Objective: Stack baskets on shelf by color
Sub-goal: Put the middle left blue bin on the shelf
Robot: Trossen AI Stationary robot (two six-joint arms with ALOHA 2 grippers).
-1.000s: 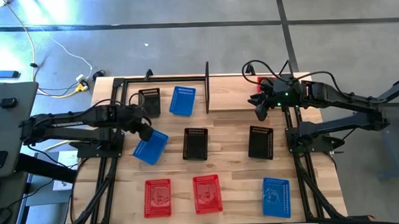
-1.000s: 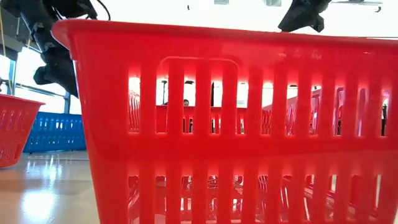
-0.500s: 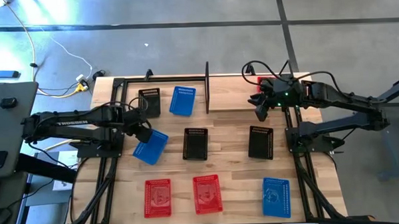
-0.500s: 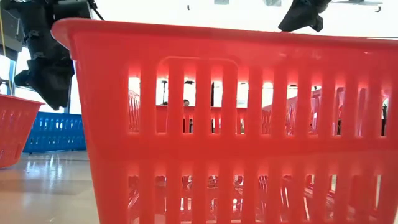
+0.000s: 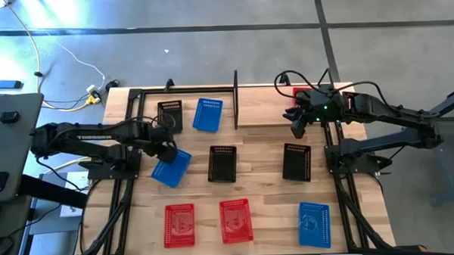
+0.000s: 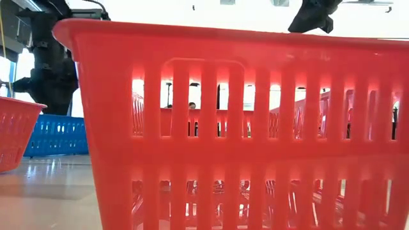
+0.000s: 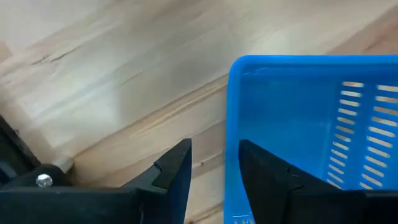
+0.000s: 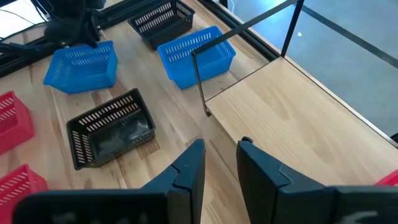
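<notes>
The left gripper (image 7: 214,171), fingers slightly apart, straddles the wall of a blue basket (image 7: 323,130); the right gripper (image 8: 217,163), narrowly open and empty, hovers above the shelf (image 8: 199,74).

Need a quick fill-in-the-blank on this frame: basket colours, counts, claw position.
1. The left claw straddles the rim of a ____ basket.
2. Along the near edge of the table, two red baskets sit beside one ____ basket.
3. In the high view, the number of black baskets is ____.
4. The right claw hovers above the table, holding ____.

Missing words: blue; blue; three; nothing
</notes>
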